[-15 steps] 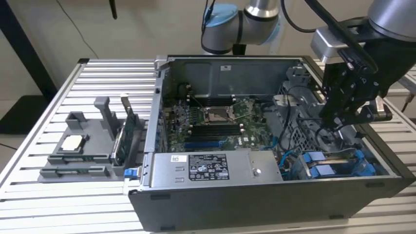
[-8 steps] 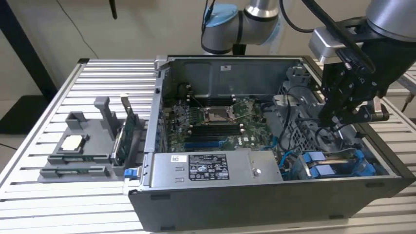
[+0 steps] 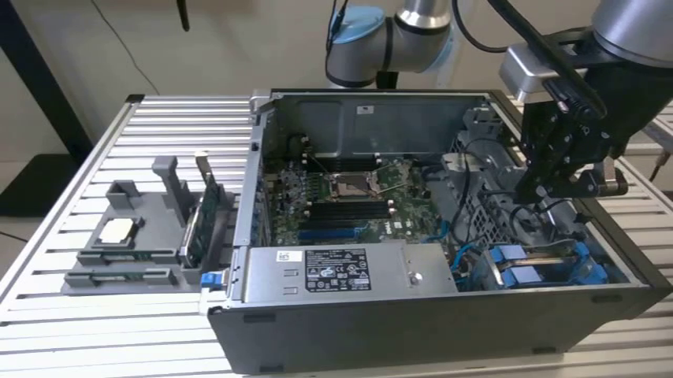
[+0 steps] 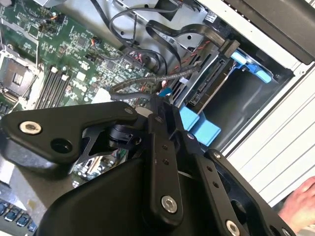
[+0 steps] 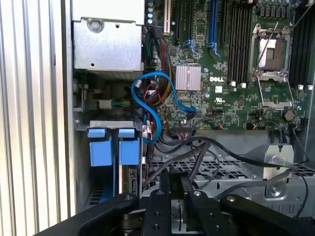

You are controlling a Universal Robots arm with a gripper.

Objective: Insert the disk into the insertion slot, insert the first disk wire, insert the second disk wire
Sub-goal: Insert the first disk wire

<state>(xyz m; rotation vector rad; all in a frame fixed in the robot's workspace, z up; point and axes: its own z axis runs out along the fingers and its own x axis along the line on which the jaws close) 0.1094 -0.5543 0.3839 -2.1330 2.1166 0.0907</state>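
**Arm down in the drive corner of the open case**

The computer case point(image 3: 421, 339) lies open on the ribbed metal worktop point(image 3: 63, 331). The gripper point(image 3: 544, 189) hangs inside it on the exterior view's right, above the drive cage. From where I stand I cannot tell whether the jaws are open, closed or pinching something. Their ends sit among a tangle of black cables point(image 5: 197, 152) that drapes over the perforated cage.

The insertion slot point(image 5: 110, 124) is in the near corner of the case on the exterior view's right, marked by its bright blue fittings. The disk point(image 4: 211, 78) looks to be standing on edge inside that bay, with blue carrier plastic around it. Its connector end is turned towards the cables. The gripper is close beside that end, though I can see no contact with the disk itself.

A blue cable point(image 5: 152, 110) loops between the edge of the motherboard point(image 3: 347, 193) and the cage. The grey power-supply box point(image 3: 336, 268) runs along the near wall, just to the exterior view's left of the slot. On the worktop outside the case, on the exterior view's left, stands a grey holder point(image 3: 137, 236) carrying a few small parts.
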